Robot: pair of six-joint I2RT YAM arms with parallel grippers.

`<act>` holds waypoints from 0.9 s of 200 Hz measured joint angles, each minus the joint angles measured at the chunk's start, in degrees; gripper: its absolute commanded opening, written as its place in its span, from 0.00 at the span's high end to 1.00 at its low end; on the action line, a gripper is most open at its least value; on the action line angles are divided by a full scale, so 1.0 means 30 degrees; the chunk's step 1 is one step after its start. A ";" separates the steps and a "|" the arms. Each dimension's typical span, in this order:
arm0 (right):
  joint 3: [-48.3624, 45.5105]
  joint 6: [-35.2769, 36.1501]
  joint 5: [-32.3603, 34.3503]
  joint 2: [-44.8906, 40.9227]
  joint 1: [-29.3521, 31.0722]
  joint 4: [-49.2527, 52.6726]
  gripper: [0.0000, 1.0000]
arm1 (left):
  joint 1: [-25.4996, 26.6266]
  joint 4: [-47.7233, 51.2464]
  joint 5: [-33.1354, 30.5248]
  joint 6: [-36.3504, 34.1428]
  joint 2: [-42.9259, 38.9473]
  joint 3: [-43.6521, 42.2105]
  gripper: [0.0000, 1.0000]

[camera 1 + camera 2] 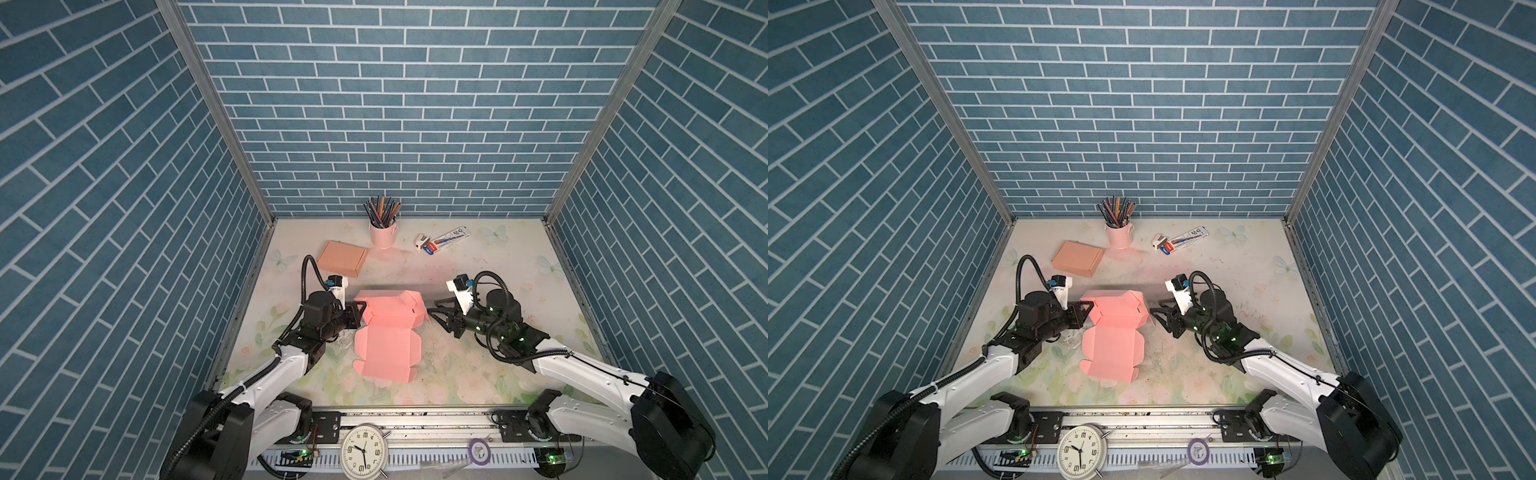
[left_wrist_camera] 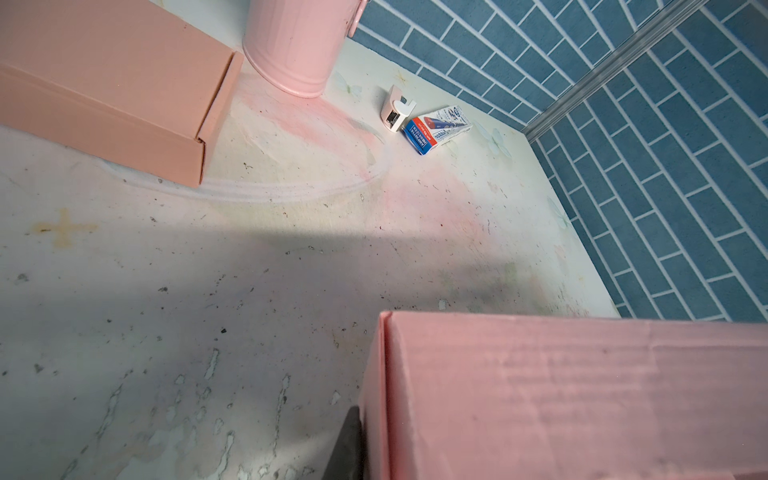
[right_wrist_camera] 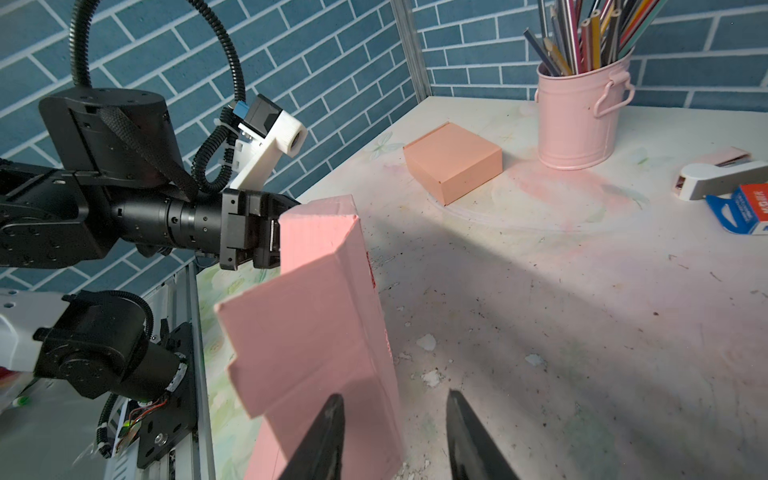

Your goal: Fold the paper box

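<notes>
The pink paper box point(image 1: 386, 318) lies mid-table in both top views, with its far part folded up into walls and its lid panel point(image 1: 384, 353) flat toward the front. My left gripper point(image 1: 360, 312) is shut on the box's left wall point(image 2: 374, 399). One dark finger point(image 2: 349, 444) presses the outside of that wall, and the other finger is hidden behind the card. My right gripper point(image 3: 395, 395) is open at the box's right wall point(image 3: 365, 332). One of its fingers is in front of the card and the other is over bare table, and it grips nothing.
A closed tan box point(image 1: 343, 258) sits at the back left. A pink bucket of pencils point(image 1: 382, 235) stands at the back centre. A white stapler point(image 1: 422, 241) and a blue-and-white pack point(image 1: 449, 239) lie to its right. Brick-pattern walls enclose three sides. A clock point(image 1: 364, 453) stands on the front rail.
</notes>
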State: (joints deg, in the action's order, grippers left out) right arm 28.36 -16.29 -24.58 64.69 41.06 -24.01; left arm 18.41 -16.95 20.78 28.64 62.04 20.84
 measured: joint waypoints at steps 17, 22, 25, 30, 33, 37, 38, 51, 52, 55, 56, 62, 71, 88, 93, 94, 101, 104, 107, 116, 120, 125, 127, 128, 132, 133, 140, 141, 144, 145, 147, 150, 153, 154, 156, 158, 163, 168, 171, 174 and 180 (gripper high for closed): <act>0.0321 0.0109 -0.0197 0.0393 0.0219 -0.0036 0.60 | 0.0029 0.0000 -0.0007 0.0000 0.0117 0.0080 0.86; 0.0393 0.0124 -0.0270 0.0474 0.0284 -0.0058 0.60 | 0.0044 0.0000 -0.0007 -0.0007 0.0138 0.0095 0.86; 0.0423 0.0131 -0.0291 0.0510 0.0313 -0.0073 0.60 | 0.0051 0.0000 -0.0007 -0.0007 0.0153 0.0109 0.85; 0.0474 0.0189 -0.0364 0.0561 0.0357 -0.0109 0.60 | 0.0051 0.0000 -0.0007 -0.0007 0.0168 0.0117 0.85; 0.0503 0.0226 -0.0408 0.0597 0.0386 -0.0138 0.60 | 0.0066 0.0000 -0.0007 -0.0007 0.0168 0.0124 0.85; 0.0532 0.0248 -0.0444 0.0627 0.0415 -0.0168 0.60 | 0.0080 0.0000 -0.0015 -0.0007 0.0175 0.0131 0.85; 0.0539 0.0248 -0.0466 0.0634 0.0423 -0.0168 0.60 | 0.0080 0.0000 -0.0007 -0.0007 0.0175 0.0131 0.85; 0.0692 0.0313 -0.0619 0.0801 0.0481 -0.0197 0.62 | 0.0124 0.0007 -0.0007 -0.0015 0.0197 0.0146 0.85; 0.0699 0.0321 -0.0627 0.0816 0.0481 -0.0204 0.62 | 0.0124 0.0000 -0.0015 -0.0015 0.0197 0.0146 0.85; 0.0721 0.0342 -0.0670 0.0874 0.0495 -0.0240 0.63 | 0.0124 0.0000 -0.0015 -0.0015 0.0204 0.0153 0.85; 0.0729 0.0350 -0.0678 0.0874 0.0503 -0.0255 0.63 | 0.0124 0.0000 -0.0015 -0.0015 0.0204 0.0153 0.85; 0.0772 0.0393 -0.0750 0.0976 0.0532 -0.0299 0.63 | 0.0138 0.0000 -0.0022 -0.0015 0.0204 0.0153 0.85; 0.0845 0.0408 -0.0816 0.1129 0.0561 -0.0299 0.64 | 0.0146 0.0000 -0.0029 -0.0015 0.0211 0.0153 0.85; 0.1064 0.0444 -0.0976 0.1501 0.0714 -0.0306 0.66 | 0.0175 0.0000 -0.0029 -0.0015 0.0306 0.0153 0.85; 0.1115 0.0452 -0.1035 0.1603 0.0765 -0.0313 0.66 | 0.0189 0.0000 -0.0029 -0.0015 0.0350 0.0153 0.85; 0.1129 0.0452 -0.1056 0.1632 0.0787 -0.0313 0.66 | 0.0189 0.0000 -0.0029 -0.0015 0.0357 0.0153 0.85; 0.1217 0.0459 -0.1122 0.1756 0.0882 -0.0313 0.67 | 0.0211 0.0000 -0.0029 -0.0007 0.0423 0.0153 0.85; 0.1253 0.0452 -0.1137 0.1800 0.0911 -0.0306 0.68 | 0.0211 0.0000 -0.0029 -0.0007 0.0444 0.0153 0.85; 0.1297 0.0459 -0.1202 0.1872 0.0962 -0.0328 0.68 | 0.0211 0.0000 -0.0029 -0.0007 0.0459 0.0153 0.85; 0.1392 0.0459 -0.1260 0.2033 0.1071 -0.0364 0.68 | 0.0211 0.0000 -0.0029 0.0000 0.0495 0.0153 0.85; 0.1428 0.0459 -0.1297 0.2091 0.1122 -0.0401 0.68 | 0.0211 -0.0007 -0.0036 0.0000 0.0503 0.0153 0.85; 0.1472 0.0459 -0.1311 0.2157 0.1180 -0.0408 0.68 | 0.0211 -0.0007 -0.0036 0.0000 0.0503 0.0153 0.85; 0.1494 0.0459 -0.1311 0.2186 0.1209 -0.0423 0.68 | 0.0219 -0.0007 -0.0036 0.0000 0.0503 0.0153 0.85; 0.1501 0.0459 -0.1311 0.2193 0.1217 -0.0423 0.68 | 0.0219 -0.0007 -0.0036 0.0000 0.0503 0.0153 0.85; 0.1530 0.0459 -0.1319 0.2251 0.1260 -0.0444 0.68 | 0.0226 -0.0007 -0.0036 0.0000 0.0503 0.0153 0.85; 0.1537 0.0459 -0.1319 0.2259 0.1275 -0.0444 0.68 | 0.0233 -0.0007 -0.0044 0.0000 0.0503 0.0153 0.85; 0.1581 0.0452 -0.1311 0.2331 0.1355 -0.0466 0.68 | 0.0248 -0.0007 -0.0044 0.0000 0.0503 0.0153 0.85; 0.1588 0.0452 -0.1304 0.2339 0.1370 -0.0481 0.68 | 0.0248 -0.0007 -0.0051 0.0000 0.0503 0.0153 0.85; 0.1603 0.0452 -0.1297 0.2361 0.1399 -0.0481 0.68 | 0.0248 -0.0007 -0.0051 0.0000 0.0503 0.0153 0.85; 0.1603 0.0452 -0.1290 0.2368 0.1413 -0.0488 0.68 | 0.0255 -0.0015 -0.0044 0.0000 0.0503 0.0153 0.85; 0.1617 0.0452 -0.1275 0.2390 0.1443 -0.0510 0.68 | 0.0255 -0.0007 -0.0044 0.0000 0.0503 0.0153 0.85; 0.1625 0.0452 -0.1246 0.2412 0.1479 -0.0532 0.67 | 0.0262 -0.0007 -0.0051 0.0000 0.0510 0.0153 0.85; 0.1647 0.0452 -0.1217 0.2455 0.1523 -0.0546 0.67 | 0.0270 -0.0015 -0.0066 0.0000 0.0510 0.0153 0.85; 0.1647 0.0452 -0.1209 0.2463 0.1537 -0.0546 0.67 | 0.0270 -0.0015 -0.0073 0.0000 0.0517 0.0153 0.85; 0.1661 0.0452 -0.1173 0.2484 0.1566 -0.0568 0.67 | 0.0277 -0.0022 -0.0087 0.0000 0.0525 0.0153 0.85; 0.1676 0.0444 -0.1144 0.2499 0.1588 -0.0568 0.67 | 0.0284 -0.0022 -0.0109 0.0000 0.0532 0.0153 0.85; 0.1712 0.0444 -0.1071 0.2565 0.1654 -0.0576 0.66 | 0.0284 -0.0022 -0.0131 0.0000 0.0546 0.0153 0.85; 0.1756 0.0430 -0.0991 0.2637 0.1719 -0.0583 0.65 | 0.0284 -0.0022 -0.0189 0.0007 0.0576 0.0153 0.85; 0.1800 0.0423 -0.0933 0.2681 0.1749 -0.0583 0.65 | 0.0291 -0.0022 -0.0204 0.0007 0.0576 0.0153 0.85; 0.1865 0.0386 -0.0852 0.2747 0.1792 -0.0576 0.64 | 0.0299 -0.0022 -0.0262 0.0022 0.0605 0.0153 0.85; 0.1974 0.0364 -0.0699 0.2878 0.1858 -0.0568 0.63 | 0.0313 -0.0044 -0.0350 0.0044 0.0641 0.0153 0.85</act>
State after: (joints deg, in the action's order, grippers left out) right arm 34.28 -15.20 -26.68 73.32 46.63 -25.71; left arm 19.35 -17.08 19.73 28.77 63.96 21.30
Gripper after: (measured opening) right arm 0.354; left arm 0.148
